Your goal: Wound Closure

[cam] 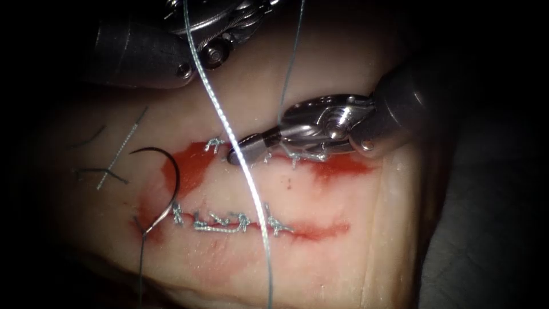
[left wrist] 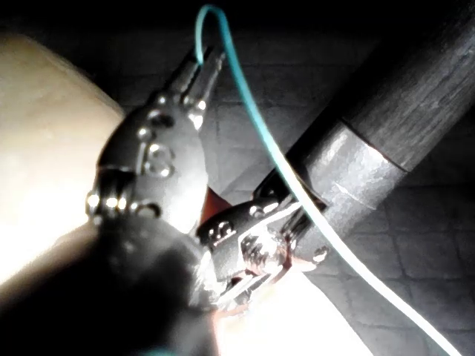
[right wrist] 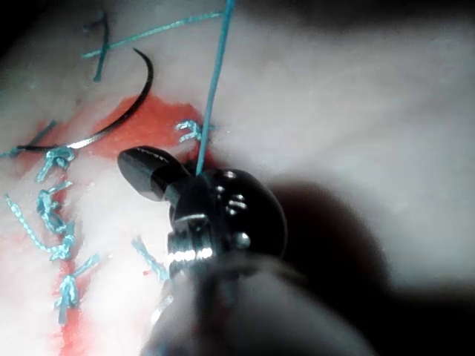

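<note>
The pale slab of pork tissue (cam: 320,269) lies against a dark surround, its two red cuts crossed by knotted stitches. Far left, the dark curved steel needle (cam: 171,171) lies free on the tissue at the lower cut's left end — neither tool holds it. Above, the left arm's tool (left wrist: 202,68) has its jaws clamped on the blue-green thread (cam: 240,154), which loops over slackly from them. The right arm's tool (cam: 243,151) rests over the upper cut, jaws together.

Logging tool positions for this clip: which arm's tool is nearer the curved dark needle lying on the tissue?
Right. The right tool rests at the upper cut, right of the curved dark needle. The left tool is raised above the tissue, gripping the pale blue thread.
</note>
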Robot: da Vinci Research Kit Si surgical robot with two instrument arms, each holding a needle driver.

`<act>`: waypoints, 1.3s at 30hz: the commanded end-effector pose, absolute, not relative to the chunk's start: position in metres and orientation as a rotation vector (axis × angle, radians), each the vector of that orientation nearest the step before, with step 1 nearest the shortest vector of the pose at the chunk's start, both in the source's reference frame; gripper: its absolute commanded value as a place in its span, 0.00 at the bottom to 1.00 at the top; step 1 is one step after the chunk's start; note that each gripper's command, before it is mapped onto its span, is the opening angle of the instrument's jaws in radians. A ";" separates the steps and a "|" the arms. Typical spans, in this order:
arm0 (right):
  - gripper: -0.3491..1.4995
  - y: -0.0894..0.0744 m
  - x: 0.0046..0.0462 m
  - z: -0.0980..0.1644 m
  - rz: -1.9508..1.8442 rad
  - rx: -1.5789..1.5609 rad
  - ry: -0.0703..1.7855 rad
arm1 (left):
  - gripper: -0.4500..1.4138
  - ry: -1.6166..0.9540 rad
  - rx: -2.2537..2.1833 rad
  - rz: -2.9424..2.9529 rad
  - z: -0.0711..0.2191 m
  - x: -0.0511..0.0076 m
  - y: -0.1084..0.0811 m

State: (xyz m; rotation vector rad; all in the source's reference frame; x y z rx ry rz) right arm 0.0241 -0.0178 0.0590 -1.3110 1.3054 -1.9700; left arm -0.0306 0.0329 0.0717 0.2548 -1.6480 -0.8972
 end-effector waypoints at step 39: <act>0.79 -0.015 0.0235 0.058 -1.947 -1.352 1.271 | 0.00 -1.652 0.188 -0.893 0.071 -0.0274 0.036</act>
